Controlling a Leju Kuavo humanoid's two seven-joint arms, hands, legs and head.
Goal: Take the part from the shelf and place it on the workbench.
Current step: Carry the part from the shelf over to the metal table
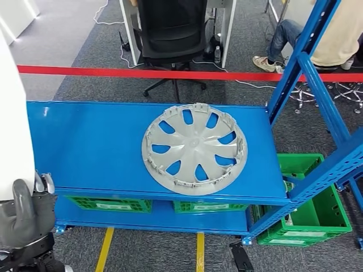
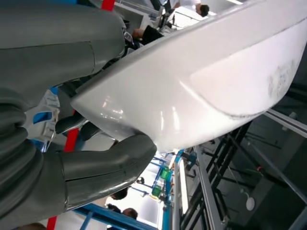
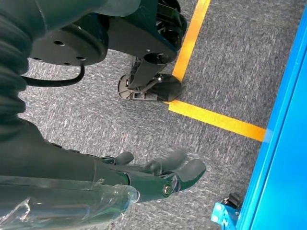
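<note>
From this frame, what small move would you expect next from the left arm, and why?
Probably carrying the white part over the blue workbench and lowering it onto the bare stretch beside the grey wheel cover. The left hand grips the part's edge at the bench's near left corner, not yet above the surface. The right hand hangs over the floor.

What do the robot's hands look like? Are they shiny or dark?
Mostly grey and dark. The left hand has a thick matt grey thumb, a grey ribbed cover like a bendy bellows behind it, and darker fingers. The right hand looks dark grey to black, with slim fingers, a small brass-coloured screw near the fingertips, and a piece of clear plastic wrap along the side.
</note>
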